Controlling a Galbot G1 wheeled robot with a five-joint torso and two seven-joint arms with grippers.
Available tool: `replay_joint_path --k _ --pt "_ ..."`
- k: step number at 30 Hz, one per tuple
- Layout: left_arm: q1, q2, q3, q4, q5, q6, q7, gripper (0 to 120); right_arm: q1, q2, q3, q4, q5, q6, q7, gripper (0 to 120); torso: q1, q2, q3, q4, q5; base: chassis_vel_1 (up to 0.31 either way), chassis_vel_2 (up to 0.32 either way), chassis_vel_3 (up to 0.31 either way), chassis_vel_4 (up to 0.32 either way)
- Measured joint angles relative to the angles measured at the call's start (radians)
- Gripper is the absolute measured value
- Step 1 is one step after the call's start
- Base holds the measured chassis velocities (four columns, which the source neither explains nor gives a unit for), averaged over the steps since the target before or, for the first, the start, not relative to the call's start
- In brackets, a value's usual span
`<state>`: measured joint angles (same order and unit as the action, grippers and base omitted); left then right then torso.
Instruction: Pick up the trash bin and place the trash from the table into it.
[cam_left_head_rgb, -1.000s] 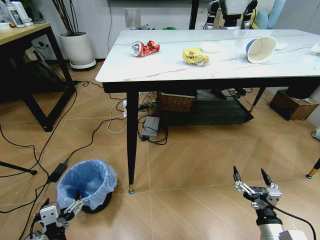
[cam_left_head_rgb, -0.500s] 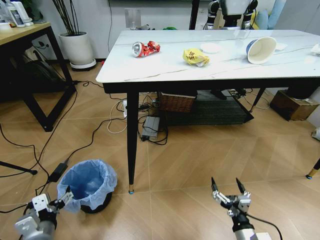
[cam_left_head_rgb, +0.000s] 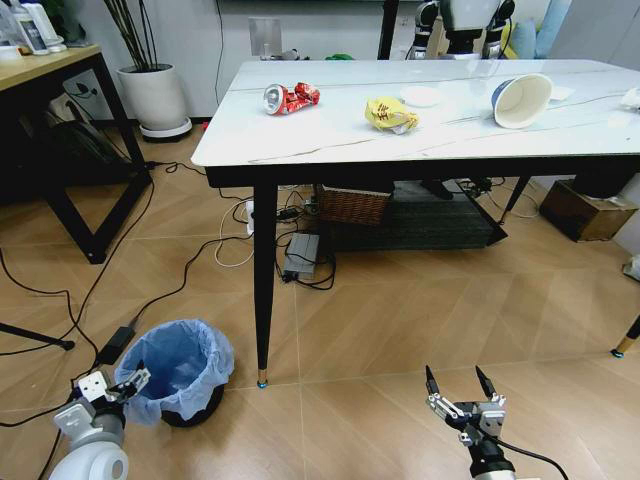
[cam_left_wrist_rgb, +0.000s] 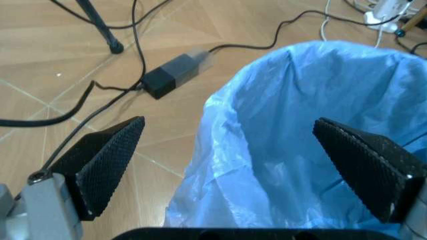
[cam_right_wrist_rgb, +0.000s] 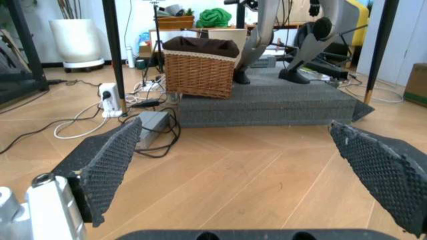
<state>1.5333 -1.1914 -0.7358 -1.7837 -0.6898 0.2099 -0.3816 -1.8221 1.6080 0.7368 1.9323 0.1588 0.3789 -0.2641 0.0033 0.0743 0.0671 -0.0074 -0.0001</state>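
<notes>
The trash bin (cam_left_head_rgb: 178, 368), dark with a crinkly light-blue bag, stands on the floor by the table's front left leg. My left gripper (cam_left_head_rgb: 118, 385) is open at the bin's near left rim; in the left wrist view its fingers straddle the bag's edge (cam_left_wrist_rgb: 267, 150), one outside, one over the opening. On the marble table (cam_left_head_rgb: 330, 135) lie a crushed red can (cam_left_head_rgb: 291, 96), a yellow wrapper (cam_left_head_rgb: 390, 113), a white lid (cam_left_head_rgb: 421, 95) and a tipped paper cup (cam_left_head_rgb: 521, 98). My right gripper (cam_left_head_rgb: 460, 392) hangs open low over the floor, empty.
Cables and a black power brick (cam_left_head_rgb: 116, 343) lie left of the bin. A wicker basket (cam_left_head_rgb: 352, 203) and dark mat sit under the table. A wooden desk (cam_left_head_rgb: 60, 62) and white plant pot (cam_left_head_rgb: 158, 98) stand at the back left.
My left gripper has closed in on the bin's rim from the lower left. The right gripper swung left and lower earlier and has shifted little since.
</notes>
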Motion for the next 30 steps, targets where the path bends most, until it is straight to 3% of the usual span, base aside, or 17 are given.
replay_joint_path --k 9,12,17,20,30 --pt "-0.033 -0.005 0.003 0.07 -0.006 0.011 0.0 99 -0.006 0.0 0.0 0.009 0.0 -0.002 0.001 100 0.0 0.001 0.001 0.0 0.0001 0.0 0.0 0.0 0.0" --pt "-0.034 -0.007 0.004 0.072 -0.005 0.014 0.001 94 -0.011 0.0 0.002 0.015 0.0 -0.001 0.001 100 0.0 0.001 0.001 -0.0001 0.0002 0.0 0.0 0.0 0.0" --pt "-0.032 -0.01 0.003 0.062 -0.003 0.016 0.001 77 -0.016 0.0 0.006 0.025 0.0 0.001 0.001 100 0.0 0.001 0.001 -0.0001 0.0002 0.0 0.0 0.0 0.0" --pt "-0.029 -0.013 0.0 0.056 -0.002 0.016 0.003 61 -0.021 0.0 0.004 0.029 -0.001 0.004 0.001 100 0.0 0.001 0.001 0.0 0.0001 0.0 0.0 0.0 0.0" --pt "-0.022 -0.012 -0.002 0.043 -0.005 0.02 0.013 29 -0.026 0.002 0.003 0.04 -0.004 0.007 0.0 100 0.0 0.002 0.001 0.0 0.0002 0.0 0.0 0.0 0.0"
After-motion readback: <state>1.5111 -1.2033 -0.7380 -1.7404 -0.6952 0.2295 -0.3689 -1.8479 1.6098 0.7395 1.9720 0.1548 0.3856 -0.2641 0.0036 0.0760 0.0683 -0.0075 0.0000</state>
